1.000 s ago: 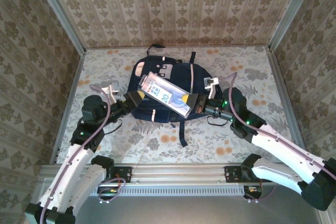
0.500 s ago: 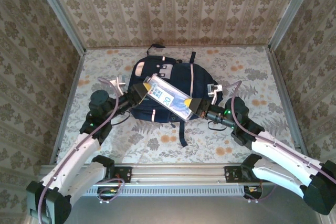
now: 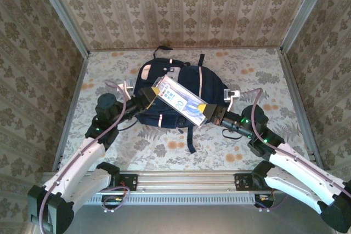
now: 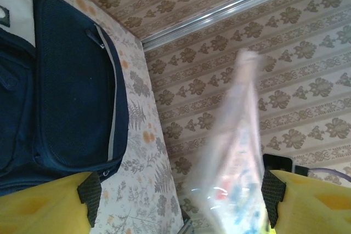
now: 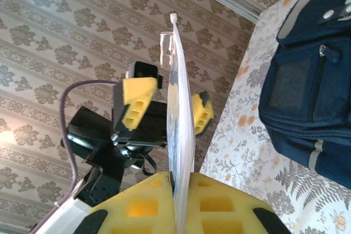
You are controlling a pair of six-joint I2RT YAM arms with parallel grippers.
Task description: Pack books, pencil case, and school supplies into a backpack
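Two arms meet over the backpack (image 3: 151, 72), which lies flat in the middle of the flower-patterned counter (image 3: 258, 69) with its carry loop toward the far wall. Between the arms hangs one of the school supplies, a clear flat packet (image 3: 180, 101) with blue-and-white printing (a numeral shows on its face in the top view). It is lifted above the backpack's front and slants from upper left to lower right.

The right gripper (image 3: 208, 114) has its jaws clenched on the packet's lower right end. In the right wrist view the packet's thin edge runs straight up out of the seam between the two yellow fingers (image 5: 164, 190).

The left gripper (image 3: 149, 96) sits at the packet's other end with its jaws released. They stand wide apart, one on each side of the sheet, and the right wrist view shows a clear gap between the sheet and the finger on the left. In the left wrist view the packet is blurred and lies close to the right-hand finger; whether it touches there I cannot tell.
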